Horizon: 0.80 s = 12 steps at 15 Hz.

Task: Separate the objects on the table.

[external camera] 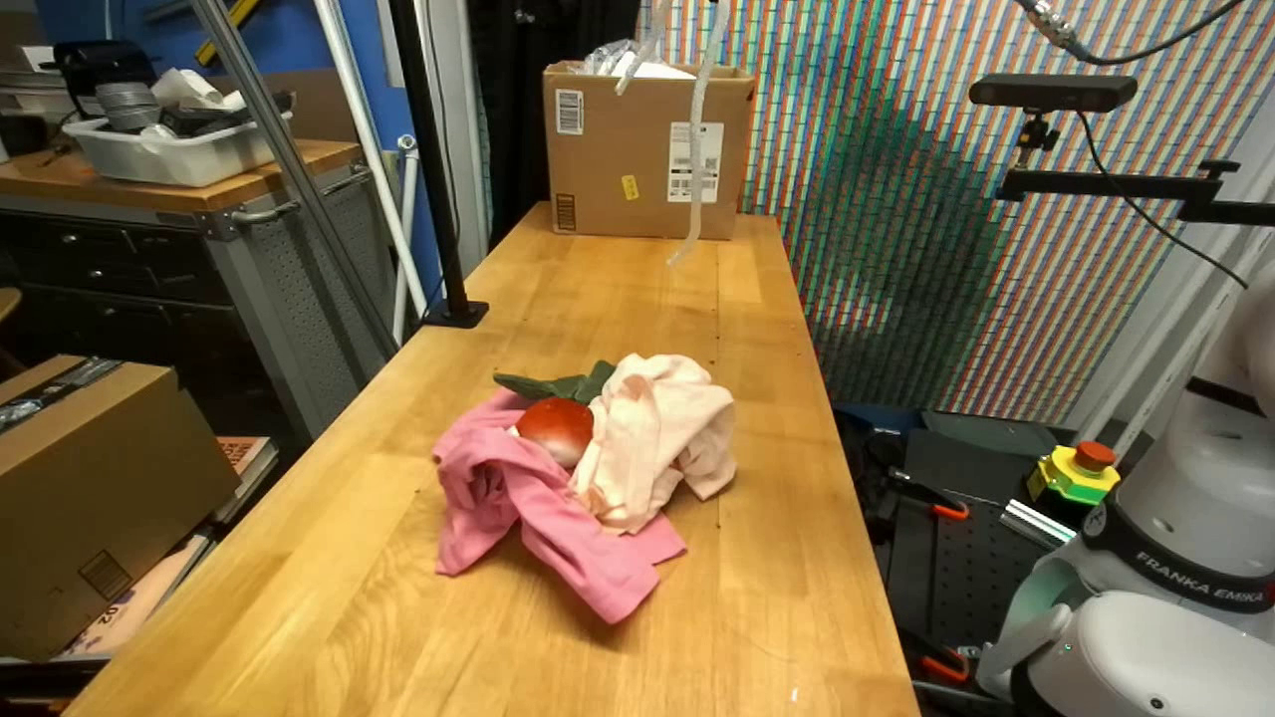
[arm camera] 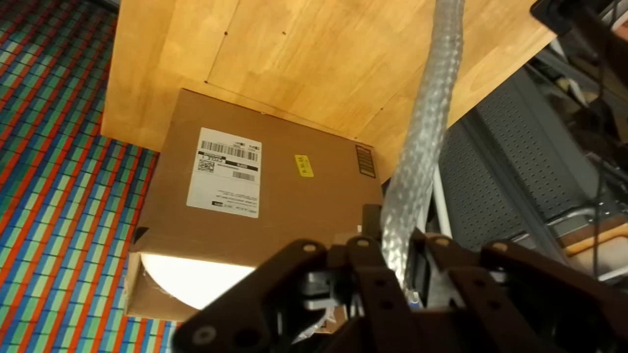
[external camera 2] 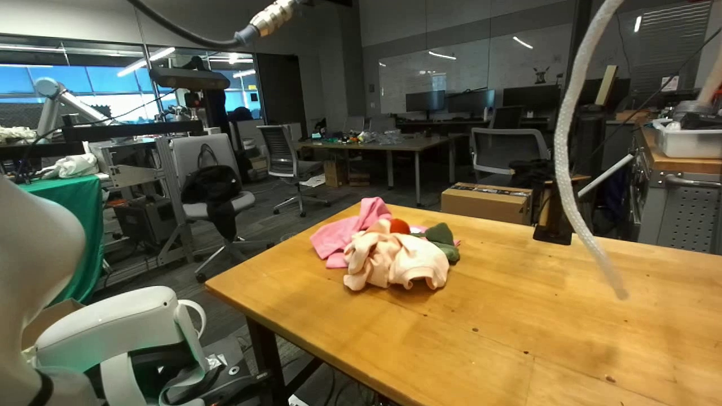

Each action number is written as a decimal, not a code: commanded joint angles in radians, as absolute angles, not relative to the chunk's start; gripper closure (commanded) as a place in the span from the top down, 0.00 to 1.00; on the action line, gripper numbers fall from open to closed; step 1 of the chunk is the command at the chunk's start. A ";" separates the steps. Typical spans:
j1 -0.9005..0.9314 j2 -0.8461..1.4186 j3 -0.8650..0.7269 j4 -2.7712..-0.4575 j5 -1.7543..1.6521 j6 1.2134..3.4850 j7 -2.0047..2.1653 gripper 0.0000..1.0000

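Observation:
My gripper (arm camera: 396, 238) is in the wrist view, its fingers shut on a whitish braided rope (arm camera: 431, 108). The rope hangs in both exterior views (external camera: 697, 149) (external camera 2: 564, 146), one end dangling over the table. The gripper itself is above the frame in the exterior views. A pile lies on the table: a pink cloth (external camera: 598, 558), a peach cloth (external camera: 647, 428), a red round object with a pale underside (external camera: 555, 426) and a dark green soft object (external camera: 563, 386). The pile also shows as pink cloth (external camera 2: 335, 234), peach cloth (external camera 2: 395, 256) and green object (external camera 2: 443, 239), touching each other.
A cardboard box (external camera: 647, 149) with packing stands at the table's (external camera: 349, 558) far end, below the gripper in the wrist view (arm camera: 274, 196). A black pole (external camera: 428, 149) is fixed at the table edge. A camera on a mount (external camera: 1053, 93) stands beside the table.

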State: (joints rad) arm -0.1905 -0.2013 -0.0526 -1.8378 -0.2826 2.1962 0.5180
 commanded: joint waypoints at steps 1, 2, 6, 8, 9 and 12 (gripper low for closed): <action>-0.219 -0.112 -0.088 -1.771 -0.288 2.249 0.568 0.06; -0.223 -0.089 -0.099 -1.762 -0.290 2.256 0.580 0.06; -0.230 -0.002 -0.141 -1.720 -0.302 2.258 0.653 0.06; -0.224 0.034 -0.160 -1.699 -0.292 2.251 0.669 0.06; -0.221 0.048 -0.167 -1.692 -0.291 2.251 0.678 0.06; -0.212 0.076 -0.182 -1.672 -0.282 2.229 0.675 0.35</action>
